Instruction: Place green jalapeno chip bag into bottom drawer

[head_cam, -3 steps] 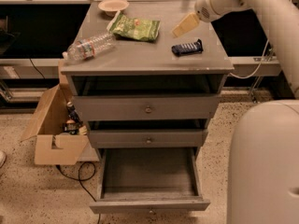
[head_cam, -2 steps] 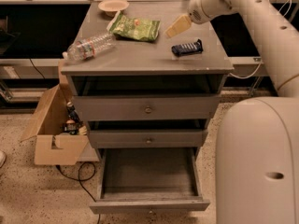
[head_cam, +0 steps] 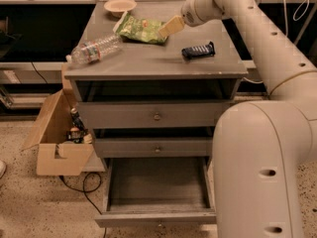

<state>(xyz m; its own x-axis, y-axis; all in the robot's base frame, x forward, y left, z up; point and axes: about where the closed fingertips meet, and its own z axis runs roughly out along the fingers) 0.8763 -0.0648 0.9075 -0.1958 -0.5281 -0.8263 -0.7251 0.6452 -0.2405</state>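
Observation:
The green jalapeno chip bag [head_cam: 139, 29] lies flat at the back of the grey cabinet's top [head_cam: 148, 61]. My gripper [head_cam: 170, 27] hangs just over the bag's right end, reaching in from the right. The bottom drawer [head_cam: 157, 217] is pulled out and its tray shows nothing inside. The two drawers above it are closed.
A clear plastic bottle [head_cam: 94, 48] lies at the top's left edge. A dark navy wrapped bar [head_cam: 198, 50] lies right of the bag. A small bowl [head_cam: 120, 5] sits at the back. An open cardboard box [head_cam: 59, 138] with items stands on the floor, left of the cabinet.
My gripper has moved left across the cabinet top, from above the navy bar's side to the right end of the green bag. The bag, bottle and bar have not moved.

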